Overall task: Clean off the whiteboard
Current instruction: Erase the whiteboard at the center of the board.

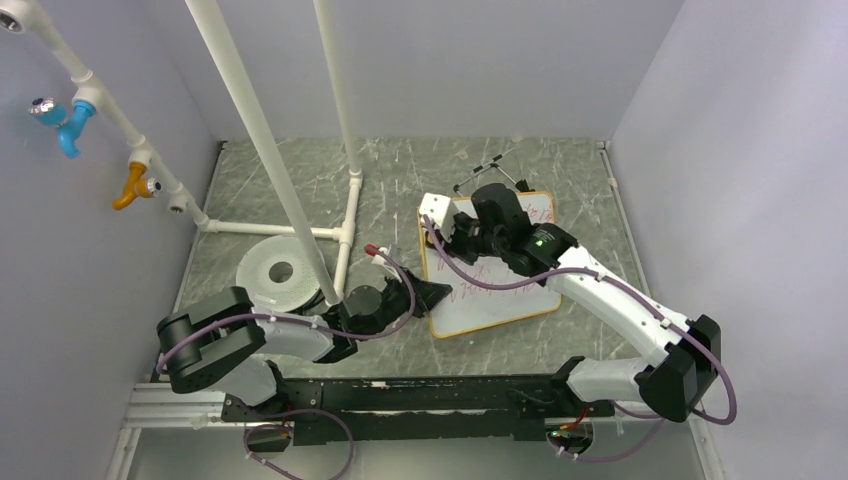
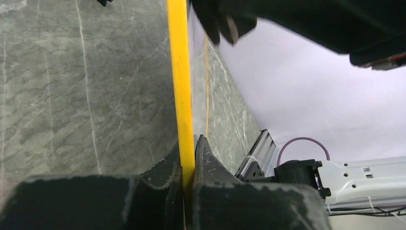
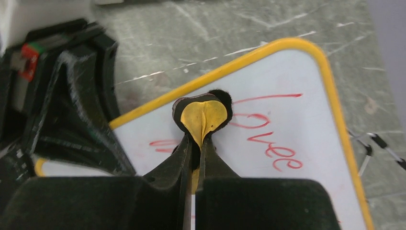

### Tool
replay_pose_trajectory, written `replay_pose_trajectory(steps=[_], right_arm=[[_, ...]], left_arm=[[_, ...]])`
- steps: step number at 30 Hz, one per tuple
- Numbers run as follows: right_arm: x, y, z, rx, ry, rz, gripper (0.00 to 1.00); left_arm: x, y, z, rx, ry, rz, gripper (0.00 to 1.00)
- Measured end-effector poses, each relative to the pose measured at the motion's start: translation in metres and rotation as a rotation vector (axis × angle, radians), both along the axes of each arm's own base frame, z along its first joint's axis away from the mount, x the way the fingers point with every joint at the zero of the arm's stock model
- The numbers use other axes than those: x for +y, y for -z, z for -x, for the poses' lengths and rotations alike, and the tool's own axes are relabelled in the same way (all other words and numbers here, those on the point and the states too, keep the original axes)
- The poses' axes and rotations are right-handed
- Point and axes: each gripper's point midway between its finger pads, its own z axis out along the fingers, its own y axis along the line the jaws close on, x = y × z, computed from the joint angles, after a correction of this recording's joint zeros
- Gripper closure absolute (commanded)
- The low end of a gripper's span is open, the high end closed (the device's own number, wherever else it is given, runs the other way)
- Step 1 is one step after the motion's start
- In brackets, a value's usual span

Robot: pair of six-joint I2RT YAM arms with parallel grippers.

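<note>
Top external: whiteboard (image 1: pixel 492 303) slanted, right of centre on the table (image 1: pixel 300 170), about midway between near and far edges, with red writing (image 3: pixel 268 136). Left frame edge pinched tight in left gripper (image 2: pixel 189 158). Over its face, yellow pad (image 3: pixel 203 115), clamped in closed right gripper (image 3: pixel 195 148).

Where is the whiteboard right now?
Top view: the whiteboard sits on the table right of centre, left edge pinched by the left gripper, under the eraser in the right gripper.

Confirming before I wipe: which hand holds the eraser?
The right hand, pinching a small yellow, black-edged eraser by the whiteboard's red writing. The left hand instead clamps the whiteboard's yellow frame edge.
</note>
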Motion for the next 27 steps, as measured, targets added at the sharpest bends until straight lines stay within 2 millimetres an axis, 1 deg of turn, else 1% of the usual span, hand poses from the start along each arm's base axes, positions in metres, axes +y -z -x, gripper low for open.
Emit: replay_pose_trajectory(steps=[2, 5, 7, 10, 12, 14, 16, 19, 23, 27], right_arm=[[0.001, -0.006, -0.010, -0.036, 0.050, 0.000, 1.00], [-0.005, -0.017, -0.028, -0.099, 0.142, -0.004, 1.00], [-0.008, -0.020, -0.034, -0.124, 0.174, -0.003, 1.00], [-0.008, -0.020, -0.034, -0.131, 0.156, 0.006, 1.00], [-0.004, -0.018, -0.029, -0.134, 0.103, 0.015, 1.00], [-0.001, -0.015, -0.022, -0.123, 0.039, 0.021, 1.00], [0.004, -0.012, -0.011, -0.101, -0.032, 0.022, 1.00], [0.005, -0.011, -0.007, -0.080, -0.040, 0.008, 1.00], [-0.001, -0.017, -0.019, -0.045, 0.082, -0.032, 1.00], [-0.011, -0.032, -0.043, -0.066, 0.222, -0.087, 1.00]], left_arm=[[-0.002, 0.000, -0.001, 0.013, -0.006, -0.001, 1.00], [-0.005, -0.001, 0.000, 0.017, -0.010, -0.004, 1.00], [-0.005, -0.001, 0.001, 0.017, -0.012, -0.005, 1.00], [-0.006, -0.001, 0.002, 0.018, -0.015, -0.008, 1.00], [-0.006, 0.000, 0.002, 0.019, -0.017, -0.010, 1.00], [-0.005, 0.000, 0.003, 0.022, -0.021, -0.015, 1.00], [-0.005, 0.001, 0.004, 0.025, -0.023, -0.018, 1.00], [-0.005, 0.001, 0.005, 0.026, -0.026, -0.023, 1.00], [-0.006, -0.001, 0.004, 0.023, -0.033, -0.028, 1.00], [-0.008, -0.004, 0.006, 0.007, -0.032, -0.036, 1.00]])
